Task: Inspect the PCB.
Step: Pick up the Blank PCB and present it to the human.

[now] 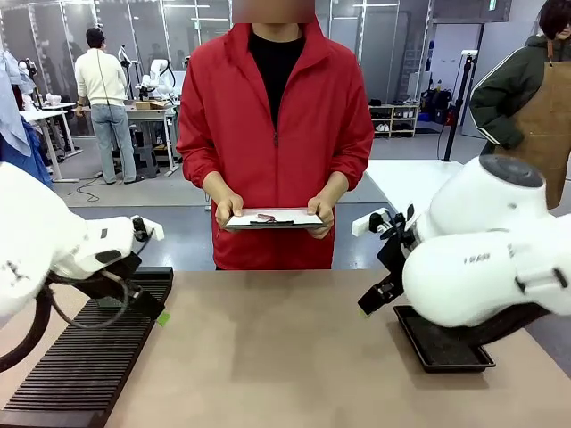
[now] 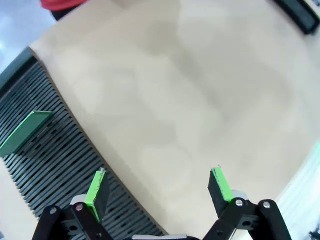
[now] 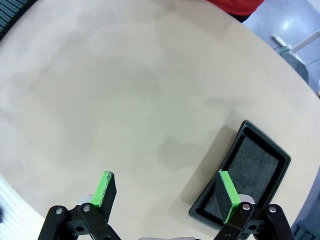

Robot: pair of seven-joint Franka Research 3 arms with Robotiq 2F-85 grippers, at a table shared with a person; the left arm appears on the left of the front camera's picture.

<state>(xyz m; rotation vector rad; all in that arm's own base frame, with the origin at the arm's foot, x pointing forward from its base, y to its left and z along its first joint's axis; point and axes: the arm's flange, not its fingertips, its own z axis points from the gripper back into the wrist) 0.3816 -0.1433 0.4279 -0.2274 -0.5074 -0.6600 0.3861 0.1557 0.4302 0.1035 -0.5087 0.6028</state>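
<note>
Left hand [image 2: 157,172] gapes — tan tabletop [image 2: 175,100], workshop [image 1: 401,71] beyond.

The left gripper [image 2: 159,171], its fingers [image 2: 95,192] spread, hangs over the table [image 2: 190,100] beside a black slotted rack [image 2: 50,170] holding the PCB [image 2: 25,131].

Black tray [image 1: 443,349], ribbed rack [image 1: 85,361], clipboard [image 1: 287,216]

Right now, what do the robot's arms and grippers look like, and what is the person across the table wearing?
Both arms, the left arm and right arm, have rounded glossy white shells; a black cable loops beside the left one. The left gripper and right gripper are black linkages with bright green pads. The person wears a red zip jacket over a black top.
</note>
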